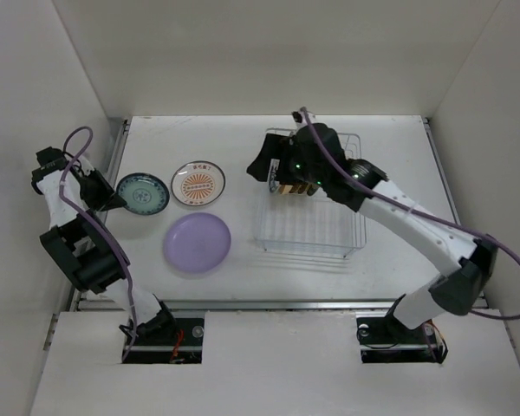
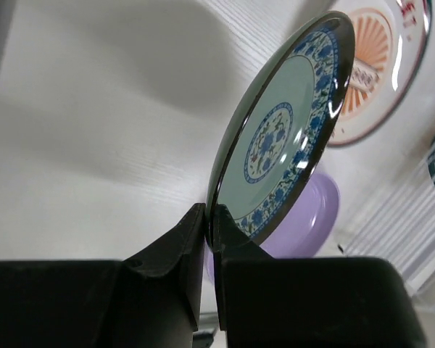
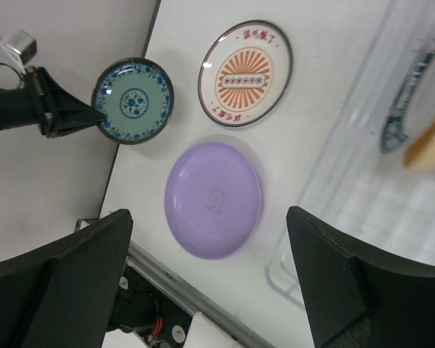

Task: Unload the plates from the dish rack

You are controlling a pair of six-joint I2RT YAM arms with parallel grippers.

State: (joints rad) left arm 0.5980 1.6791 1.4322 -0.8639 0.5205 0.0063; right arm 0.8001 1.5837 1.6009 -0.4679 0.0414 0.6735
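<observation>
My left gripper (image 1: pixel 115 201) is shut on the near rim of the teal patterned plate (image 1: pixel 145 192), pinching it between both jaws (image 2: pixel 210 226). The plate (image 2: pixel 290 138) is held tilted at the table's left, and I cannot tell whether it touches the table. The white plate with orange pattern (image 1: pixel 198 183) and the lavender plate (image 1: pixel 197 243) lie flat on the table. My right gripper (image 1: pixel 273 169) hovers open and empty over the left end of the dish rack (image 1: pixel 316 230). In the right wrist view a mustard plate (image 3: pixel 431 145) and a dark-rimmed plate (image 3: pixel 404 109) stand in the rack.
White enclosure walls stand on the left, back and right. A metal rail (image 1: pixel 269 304) runs along the table's near edge. The right arm (image 1: pixel 416 225) crosses above the rack's right side.
</observation>
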